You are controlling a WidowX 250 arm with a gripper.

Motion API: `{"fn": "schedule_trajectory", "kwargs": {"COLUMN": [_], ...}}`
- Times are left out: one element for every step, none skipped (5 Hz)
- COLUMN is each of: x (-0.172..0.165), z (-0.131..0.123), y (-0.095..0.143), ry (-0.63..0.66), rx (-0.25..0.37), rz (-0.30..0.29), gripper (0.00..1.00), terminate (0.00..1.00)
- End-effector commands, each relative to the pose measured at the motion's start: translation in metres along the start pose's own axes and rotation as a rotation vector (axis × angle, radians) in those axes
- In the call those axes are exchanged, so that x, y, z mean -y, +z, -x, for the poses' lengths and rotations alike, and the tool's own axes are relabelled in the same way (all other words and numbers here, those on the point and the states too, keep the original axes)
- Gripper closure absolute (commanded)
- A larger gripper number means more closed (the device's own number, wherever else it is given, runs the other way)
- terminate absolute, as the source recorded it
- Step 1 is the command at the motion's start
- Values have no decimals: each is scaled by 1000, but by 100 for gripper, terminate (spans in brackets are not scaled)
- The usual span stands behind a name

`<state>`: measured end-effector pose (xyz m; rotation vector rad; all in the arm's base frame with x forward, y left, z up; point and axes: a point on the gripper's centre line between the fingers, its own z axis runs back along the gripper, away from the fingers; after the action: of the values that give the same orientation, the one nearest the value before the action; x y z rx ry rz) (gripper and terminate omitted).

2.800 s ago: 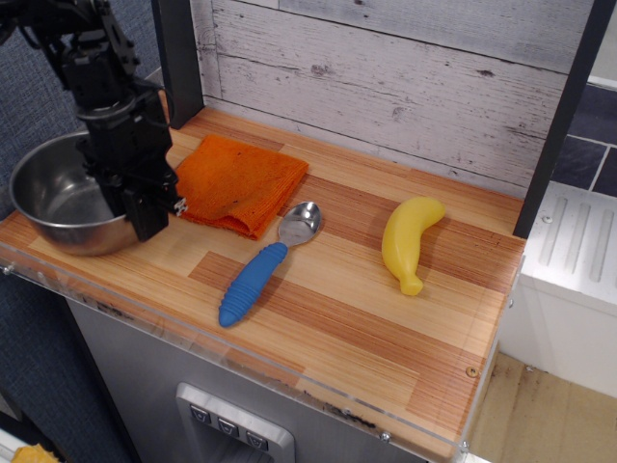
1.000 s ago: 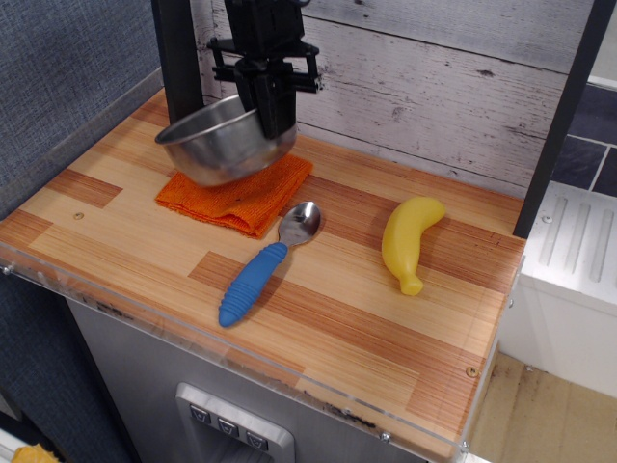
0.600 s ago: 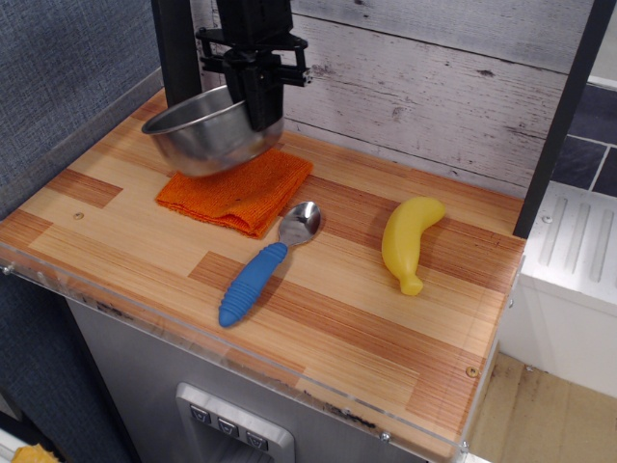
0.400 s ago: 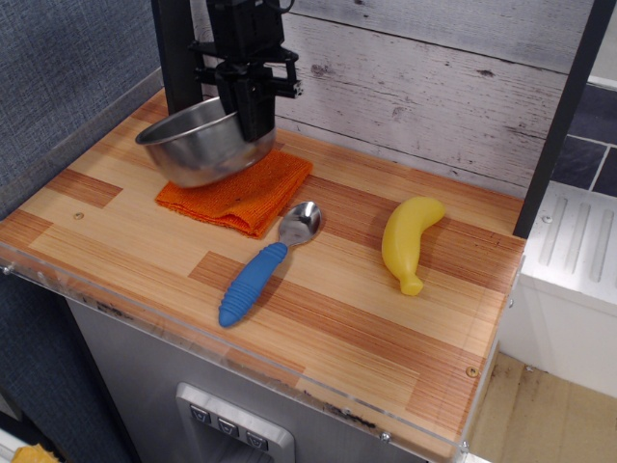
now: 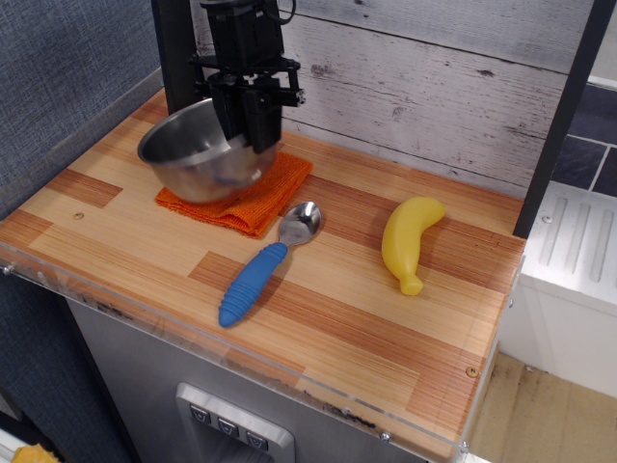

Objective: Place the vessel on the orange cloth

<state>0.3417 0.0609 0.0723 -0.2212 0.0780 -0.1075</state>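
The vessel, a shiny steel bowl, sits low on the orange cloth at the back left of the wooden counter and covers most of it. Only the cloth's right and front edges show. My black gripper comes down from above at the bowl's right rim. Its jaws straddle the rim, one inside and one outside, and are opening to let it go.
A blue-handled spoon lies just in front of the cloth's right corner. A yellow banana lies to the right. A dark post and a white plank wall stand close behind the bowl. The counter's clear front lip marks its edge.
The gripper carried the bowl from the counter's left edge over to the cloth. In the last half second it lowered the bowl down onto the cloth.
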Motion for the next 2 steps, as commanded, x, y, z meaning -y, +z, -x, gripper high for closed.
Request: {"fn": "schedule_trajectory", "kwargs": {"x": [20, 17], "z": [2, 19], "y": [69, 105], "ry": [29, 92], "rx": [201, 276], "rz": [29, 27], "gripper": [0, 0], "terminate": [0, 0]}}
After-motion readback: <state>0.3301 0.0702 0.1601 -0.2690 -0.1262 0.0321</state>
